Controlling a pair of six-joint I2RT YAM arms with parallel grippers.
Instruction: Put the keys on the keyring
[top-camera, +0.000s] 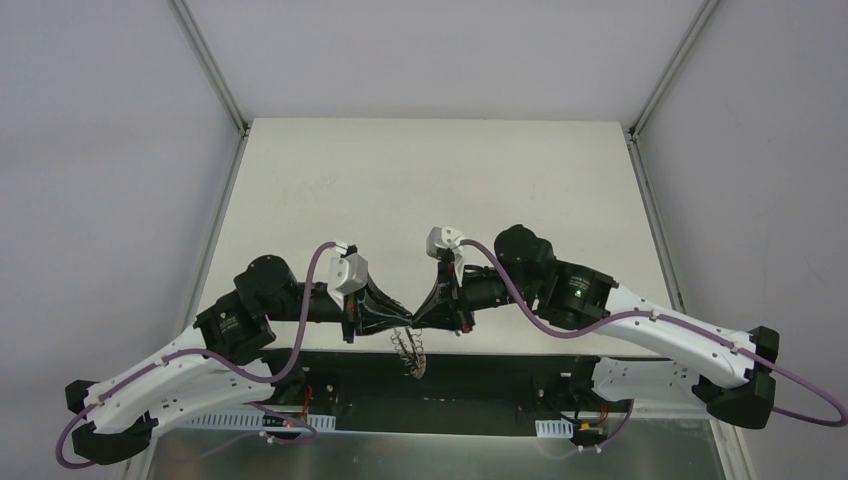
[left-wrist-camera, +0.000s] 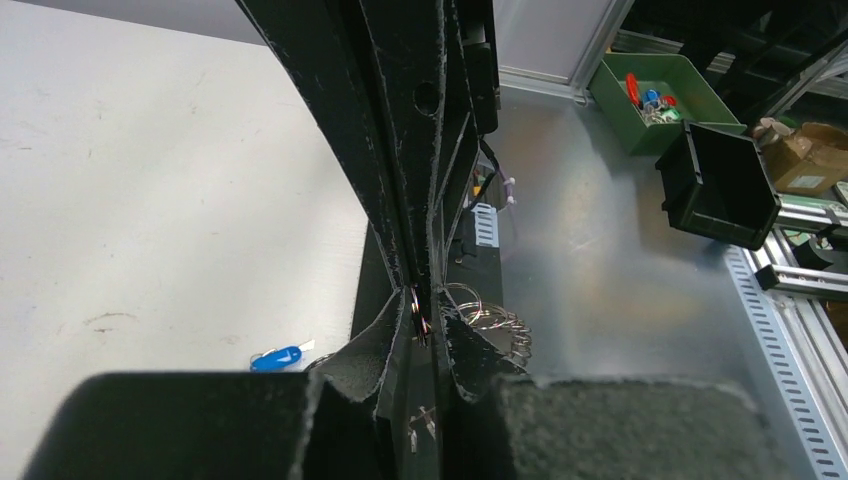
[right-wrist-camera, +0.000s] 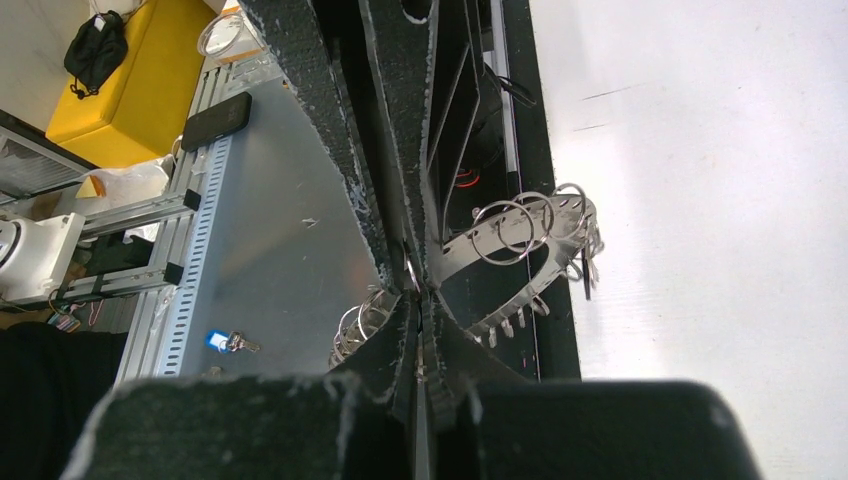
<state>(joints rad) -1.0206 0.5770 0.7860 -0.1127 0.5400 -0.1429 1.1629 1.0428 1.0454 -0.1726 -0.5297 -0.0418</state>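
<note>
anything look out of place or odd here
Yes: a blue-tagged key lies on the grey metal sheet off the white table, away from the keyring that the left claw and right claw pinch.

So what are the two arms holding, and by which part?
The flat grey keyring fringed with silver wire loops; the left fingers and the right fingers pinch its edge at one spot.
</note>
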